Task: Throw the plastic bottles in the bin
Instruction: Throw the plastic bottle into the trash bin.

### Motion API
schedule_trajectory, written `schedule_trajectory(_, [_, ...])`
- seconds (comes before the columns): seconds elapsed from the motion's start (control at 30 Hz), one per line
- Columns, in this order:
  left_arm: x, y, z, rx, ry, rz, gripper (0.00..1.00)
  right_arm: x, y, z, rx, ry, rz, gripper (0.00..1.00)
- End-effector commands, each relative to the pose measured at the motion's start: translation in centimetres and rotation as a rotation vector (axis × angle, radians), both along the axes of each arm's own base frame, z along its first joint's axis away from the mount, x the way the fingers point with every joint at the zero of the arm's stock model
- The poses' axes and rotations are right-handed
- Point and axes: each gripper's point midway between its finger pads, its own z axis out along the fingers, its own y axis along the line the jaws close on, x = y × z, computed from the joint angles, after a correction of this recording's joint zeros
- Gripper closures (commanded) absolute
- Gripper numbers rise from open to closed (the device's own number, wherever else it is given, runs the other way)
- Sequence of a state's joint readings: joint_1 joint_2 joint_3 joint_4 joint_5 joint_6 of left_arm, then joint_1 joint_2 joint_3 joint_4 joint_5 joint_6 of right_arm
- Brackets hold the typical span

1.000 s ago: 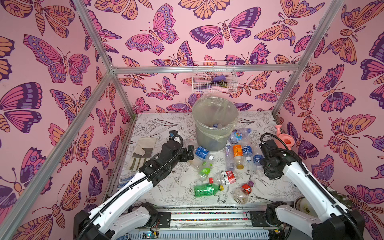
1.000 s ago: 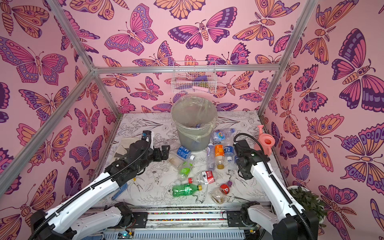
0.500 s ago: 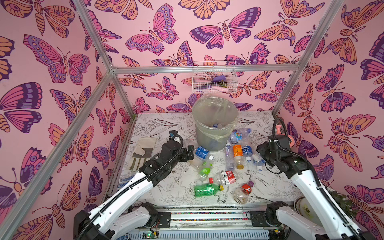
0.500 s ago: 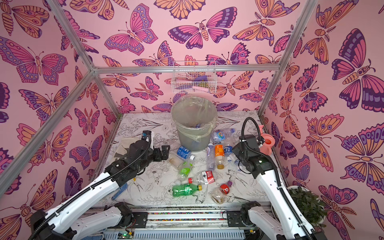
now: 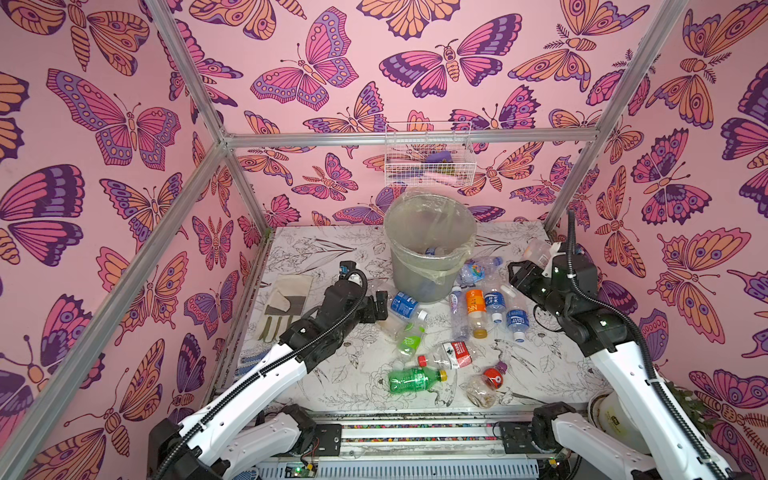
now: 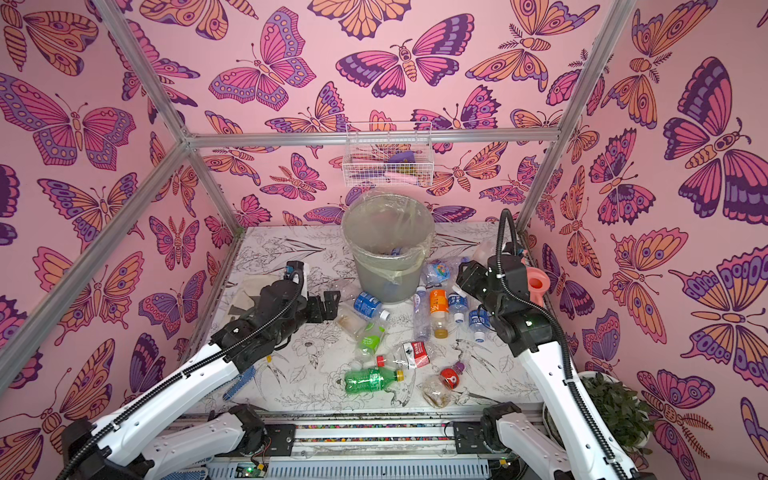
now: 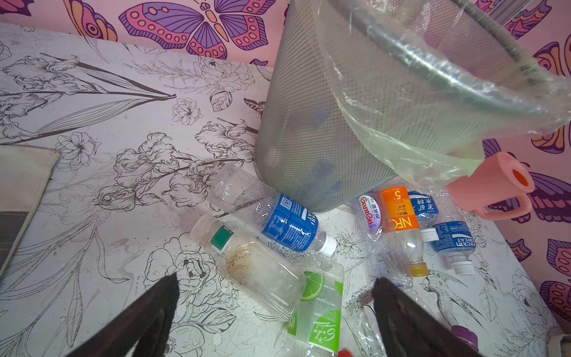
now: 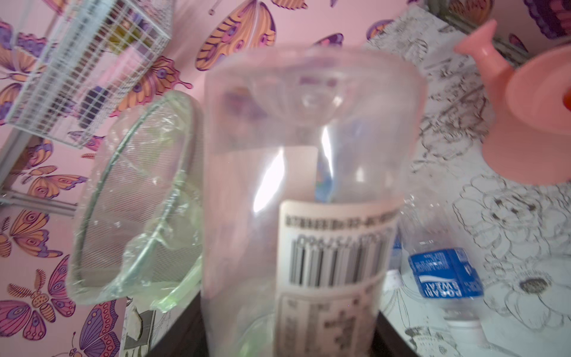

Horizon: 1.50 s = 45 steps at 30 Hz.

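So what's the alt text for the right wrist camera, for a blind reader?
A blurry clear plastic bottle with a barcode label fills the frame, held in the right gripper. Behind it: the lined grey bin and a pink watering can.

Bright, even, soft-shadowed light; near bottle [image 8: 309, 185] blurry in right wrist view.

Lab cell: aluminium frame [image 5: 311, 139], butterfly walls [image 5: 374, 50]
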<state>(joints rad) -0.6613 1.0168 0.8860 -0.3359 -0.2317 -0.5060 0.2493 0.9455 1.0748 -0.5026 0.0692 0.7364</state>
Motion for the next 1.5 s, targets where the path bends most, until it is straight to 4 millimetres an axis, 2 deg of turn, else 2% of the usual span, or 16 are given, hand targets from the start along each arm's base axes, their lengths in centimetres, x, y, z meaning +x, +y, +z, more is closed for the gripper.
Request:
schedule_trajectory(0.0, [0.3, -0.3, 0.9, -0.007, -0.021, -0.007, 0.00, 0.9, 2.0, 4.5, -0.030, -0.149, 0.108, 1.00])
schedule_trajectory(0.4, [0.2, -0.3, 0.7, -0.008, -0.016, -0.010, 0.00, 1.8, 6.3, 10.7, -0.125, -0.308, 0.278, 1.00])
schedule_trajectory(0.83, [-0.4, 0.1, 0.2, -0.011, -0.013, -0.010, 0.00, 3.6, 9.5, 14.7, -0.182, -0.382, 0.359, 1.00])
schedule_trajectory(1.17, [-0.7, 0.1, 0.4, -0.021, -0.018, -0.016, 0.00, 5.1, 12.7, 16.1, -0.254, -0.374, 0.420, 1.00])
schedule_trajectory(1.47, [-0.9, 0.1, 0.4, -0.022, -0.016, -0.020, 0.00, 7.6, 14.3, 14.4, -0.300, -0.297, 0.439, 1.00])
